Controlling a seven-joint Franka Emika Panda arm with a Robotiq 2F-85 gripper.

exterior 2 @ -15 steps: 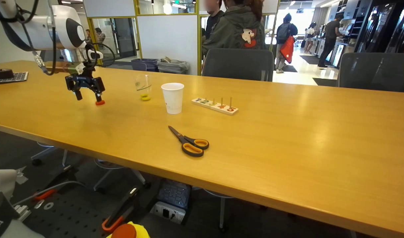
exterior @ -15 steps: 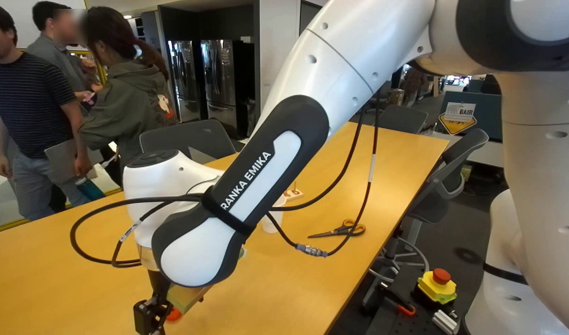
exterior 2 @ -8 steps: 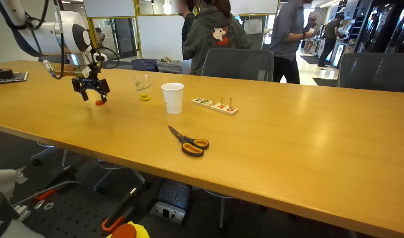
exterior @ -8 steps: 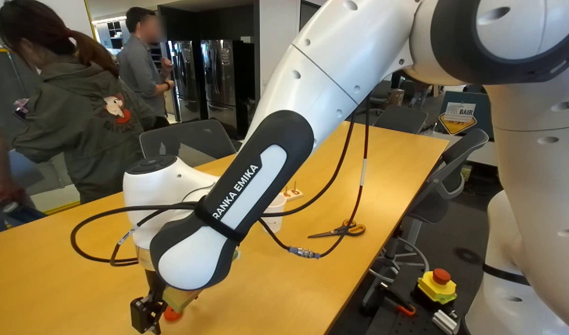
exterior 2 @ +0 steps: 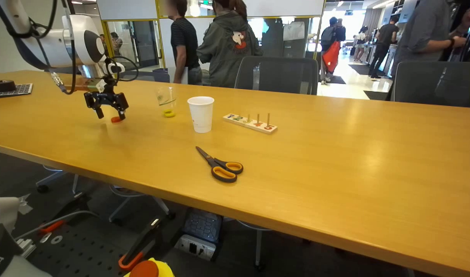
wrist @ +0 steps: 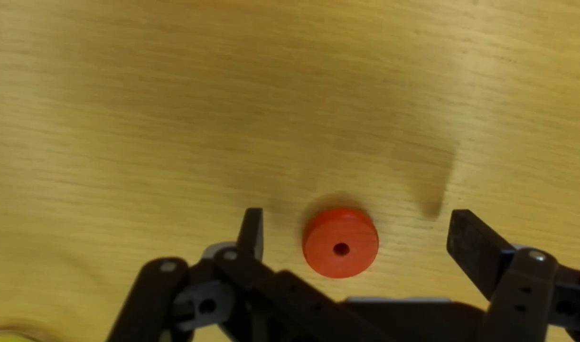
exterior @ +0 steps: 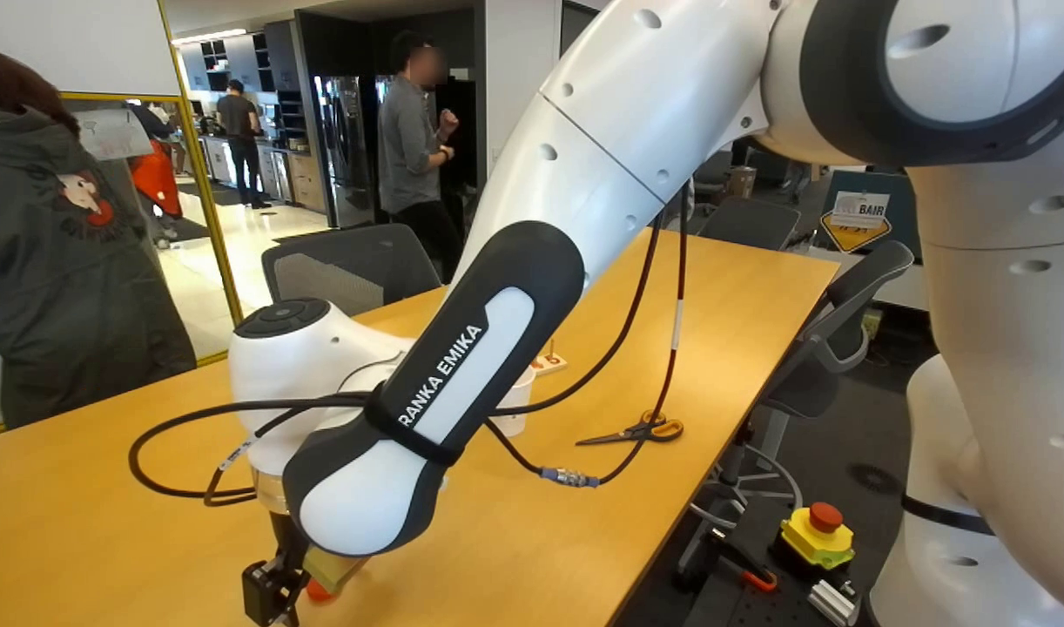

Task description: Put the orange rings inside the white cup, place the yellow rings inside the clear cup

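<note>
One orange ring (exterior 2: 116, 119) lies flat on the table. In the wrist view the orange ring (wrist: 341, 244) is between the fingers, nearer the left one, touching neither. It shows partly behind the gripper in an exterior view (exterior: 319, 592). My gripper (exterior 2: 111, 117) is open and empty, just above the table; its fingers also show in the wrist view (wrist: 356, 213). The clear cup (exterior 2: 166, 95) stands upright, with yellow rings (exterior 2: 169, 113) at its bottom. The white cup (exterior 2: 201, 115) stands upright beside it; its inside is hidden. The arm partly covers the white cup in an exterior view (exterior: 516, 409).
A wooden number board with pegs (exterior 2: 254, 124) lies beyond the white cup. Orange-handled scissors (exterior 2: 223, 169) lie nearer the table's front edge. A keyboard (exterior 2: 21, 90) is at the far left. A yellowish rounded edge (wrist: 10, 337) shows at the wrist view's lower left corner. Chairs surround the table.
My gripper has shifted toward the cups and then lowered slightly. A fingertip was over the orange ring a second ago; now the ring is between the open fingers. People in the background have moved.
</note>
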